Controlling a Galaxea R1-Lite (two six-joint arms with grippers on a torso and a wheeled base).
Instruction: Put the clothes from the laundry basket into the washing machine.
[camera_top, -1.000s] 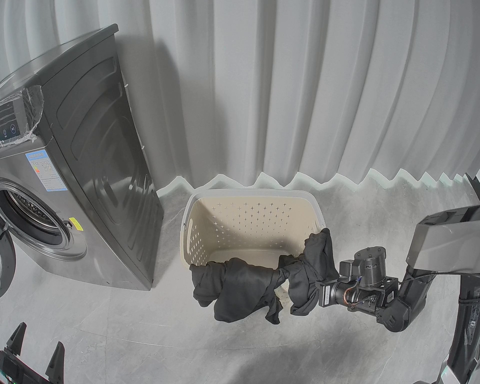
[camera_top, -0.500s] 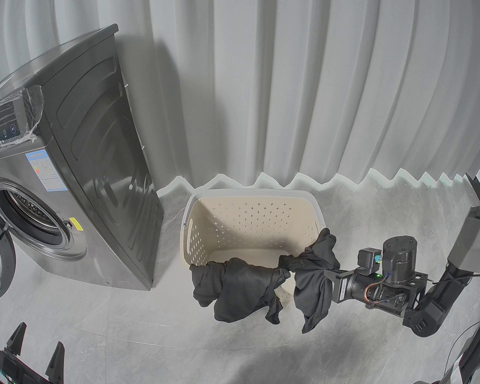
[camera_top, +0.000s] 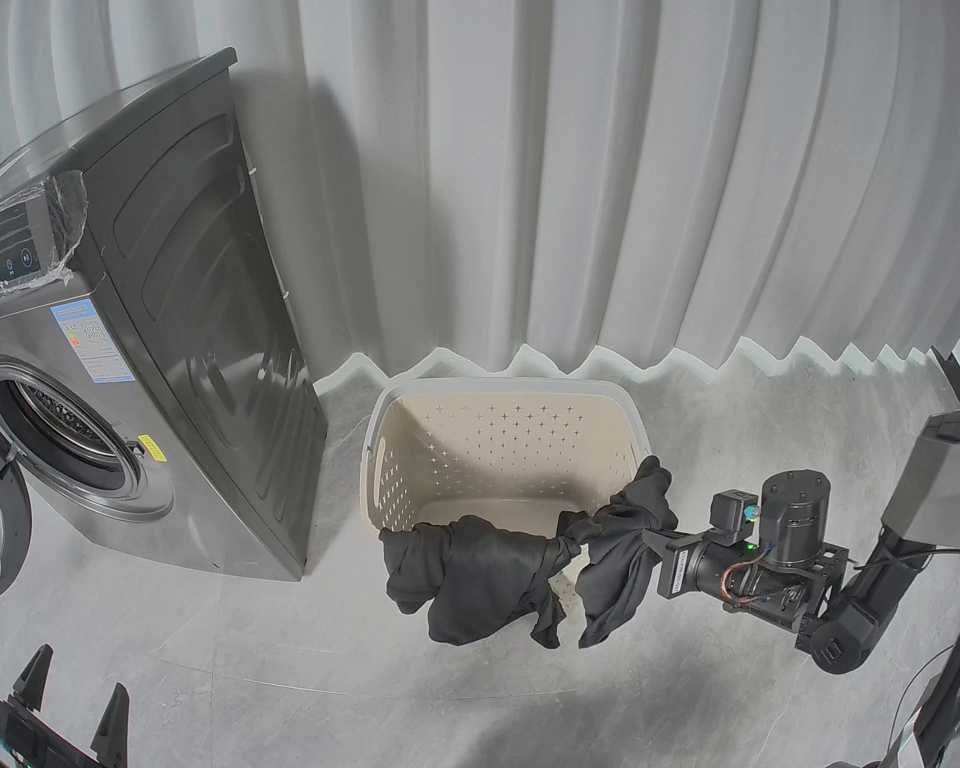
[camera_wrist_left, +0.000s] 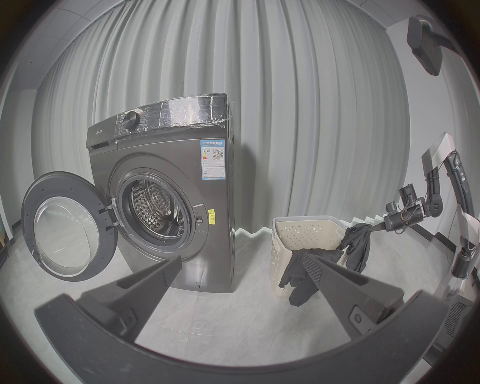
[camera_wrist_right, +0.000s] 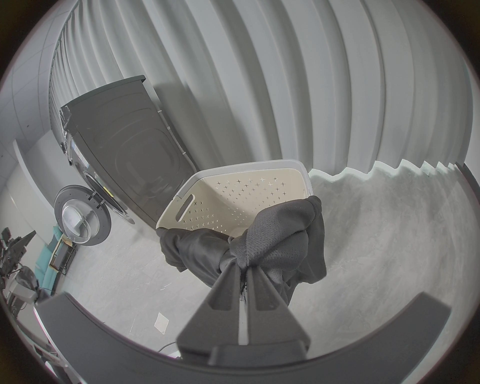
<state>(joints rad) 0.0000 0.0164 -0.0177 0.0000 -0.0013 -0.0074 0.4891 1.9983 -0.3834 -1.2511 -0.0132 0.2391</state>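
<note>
Head view: the washing machine stands at the left of the frame, its round drum opening at the left edge. The cream laundry basket sits on the grey floor at centre, before a white pleated curtain. A dark garment hangs over the basket's near rim, mostly outside it. Its right end is bunched in the right gripper, right of centre, beside the basket's right corner. The left gripper is in the lower left corner, fingers apart.

Left wrist view: the left gripper has its fingers spread wide and holds nothing. Beyond it, the washing machine has its door swung fully open. The basket stands just beside the machine with the garment draped down its front.

Right wrist view: the right gripper has its fingers clamped together on a fold of the garment, which trails back over the basket rim.
</note>
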